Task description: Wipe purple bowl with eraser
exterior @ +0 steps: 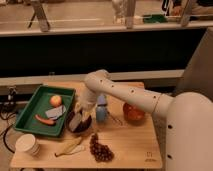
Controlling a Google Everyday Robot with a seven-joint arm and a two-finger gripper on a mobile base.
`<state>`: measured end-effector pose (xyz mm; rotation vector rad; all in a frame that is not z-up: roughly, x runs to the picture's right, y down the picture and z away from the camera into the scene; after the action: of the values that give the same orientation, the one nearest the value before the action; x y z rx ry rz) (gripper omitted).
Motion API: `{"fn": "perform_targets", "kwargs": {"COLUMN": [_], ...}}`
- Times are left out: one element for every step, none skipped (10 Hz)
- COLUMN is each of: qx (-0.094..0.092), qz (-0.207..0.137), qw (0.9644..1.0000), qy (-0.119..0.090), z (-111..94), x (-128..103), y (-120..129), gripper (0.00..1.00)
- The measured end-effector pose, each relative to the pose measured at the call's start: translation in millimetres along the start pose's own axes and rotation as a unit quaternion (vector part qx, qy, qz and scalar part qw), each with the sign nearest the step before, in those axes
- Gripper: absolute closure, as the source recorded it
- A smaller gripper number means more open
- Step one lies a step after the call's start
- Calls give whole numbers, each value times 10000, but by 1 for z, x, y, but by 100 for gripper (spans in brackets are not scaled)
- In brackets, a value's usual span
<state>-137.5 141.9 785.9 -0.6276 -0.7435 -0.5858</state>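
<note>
The hand [80,108] is hanging low over the purple bowl [88,125], which is sitting on the table [135,145] just beside the green tray [25,114]. The eraser [75,120] is lying in the bowl under the hand; I cannot tell whether the hand is pinching it. It is looking light and stiff, probably best held across its narrow sides.

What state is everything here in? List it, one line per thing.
hand: low over the purple bowl, at the eraser.
purple bowl: upright on the table, beside the green tray.
eraser: inside the purple bowl, below the hand.
green tray: holds a round fruit and a grey pad.
paper cup: upright, front left corner.
banana: lying flat.
grapes: lying in a bunch.
orange bowl: upright, right of the blue container.
</note>
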Motion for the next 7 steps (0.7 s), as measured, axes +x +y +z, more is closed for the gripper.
{"fn": "perform_targets", "kwargs": {"qx": [-88,-170,-232,-259,-282,-295,-290], "qz": [-44,-103,-161,-164,-144,-73,-15], "qw": [10000,9998,9996,9994,9992,9990,9989], "qy": [-16,-4,61,142,240,329,374], "z": [1,1,-3,-6,-13,-20,-25], "x": [-5,-10,-15,-15,-12,-2,6], "y": [4,9,13,17,23,32,38], "gripper": [100,100,100,100,100,100,100]}}
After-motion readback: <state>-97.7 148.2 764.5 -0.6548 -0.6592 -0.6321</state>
